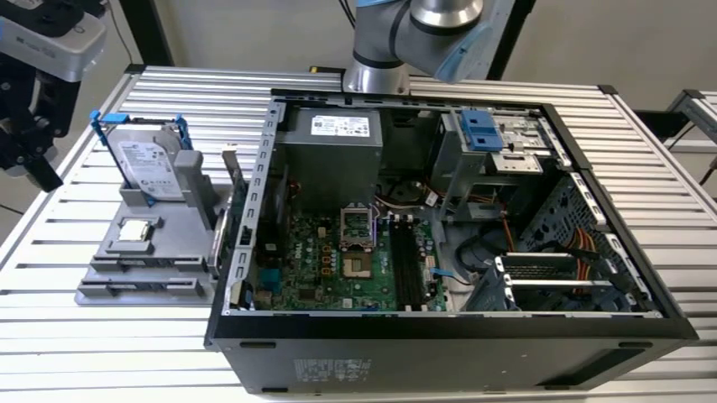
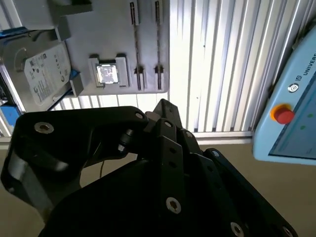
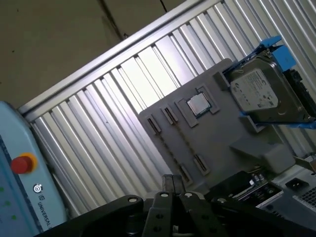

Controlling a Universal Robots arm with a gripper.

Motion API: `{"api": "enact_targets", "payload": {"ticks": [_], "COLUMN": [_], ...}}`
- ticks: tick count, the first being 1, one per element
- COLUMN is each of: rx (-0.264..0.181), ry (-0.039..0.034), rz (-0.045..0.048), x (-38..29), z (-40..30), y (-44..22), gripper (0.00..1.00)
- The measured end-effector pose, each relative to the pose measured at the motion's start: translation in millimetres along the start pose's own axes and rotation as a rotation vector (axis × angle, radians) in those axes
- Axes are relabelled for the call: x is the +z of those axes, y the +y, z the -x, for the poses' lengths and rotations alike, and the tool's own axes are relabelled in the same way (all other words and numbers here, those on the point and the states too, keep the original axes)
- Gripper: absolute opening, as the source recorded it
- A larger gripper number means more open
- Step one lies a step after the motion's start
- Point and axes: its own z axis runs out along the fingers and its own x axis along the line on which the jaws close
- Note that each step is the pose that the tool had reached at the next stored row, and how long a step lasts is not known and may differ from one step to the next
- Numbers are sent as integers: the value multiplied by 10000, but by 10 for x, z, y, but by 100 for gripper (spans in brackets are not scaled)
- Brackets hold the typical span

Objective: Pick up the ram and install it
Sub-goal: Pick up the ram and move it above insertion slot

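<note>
**A:** How do the fingers stand?

**B:** In the second wrist view the gripper [image 2: 163,104] ends in black fingers [image 2: 170,123] that meet at the tip. I can make out no gap, and they have hold of nothing. The first wrist view shows them pressed together in the same way.

**A:** Is it touching anything?

**B:** No. In the exterior view it hangs high at that view's left, above the edge of the slatted table [image 1: 67,336]. It is well apart from the open computer case [image 1: 448,332].

**A:** What lies nearest to it?

**B:** The grey fixture [image 1: 134,252] on the table. A silver hard drive [image 1: 146,159] with blue rails stands upright at its back, and a square processor chip [image 1: 134,228] lies flat in its middle. Both wrist views look down on this fixture past the fingertips.

**A:** And where is the ram?

**B:** I cannot place it for certain. A thin greenish strip [image 1: 221,239] stands on edge between the fixture and the outer wall of the case. It is too large and has a metal bracket, so that is not it.

**A:** Could it be in the board?

**B:** The long black slots [image 1: 405,260] on the motherboard [image 1: 325,260] are too dark to judge.
</note>
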Motion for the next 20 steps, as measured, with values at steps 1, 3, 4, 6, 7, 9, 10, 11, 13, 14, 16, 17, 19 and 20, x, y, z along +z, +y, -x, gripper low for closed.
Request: {"api": "enact_targets", "payload": {"ticks": [1,3,4,6,7,9,10,11,13,14,16,17,19,20], "rx": [-134,-392,-524,-779,-904,-1152,-1276,-1414,-1658,-1795,-2054,-2187,-2448,-2574], "ry": [7,20,25,38,44,55,61,67,79,86,98,104,117,123], "rz": [-1,-2,-3,-4,-4,-6,-7,-7,-9,-9,-11,-11,-13,-13], "x": [0,-1,0,-1,0,0,0,0,0,0,0,0,0,0], "z": [0,0,0,0,0,0,0,0,0,0,0,0,0,0], "y": [0,1,1,0,0,1,1,1,1,0,1,1,1,1], "gripper": [0,0,0,0,0,0,0,0,0,0,0,0,0,0]}}
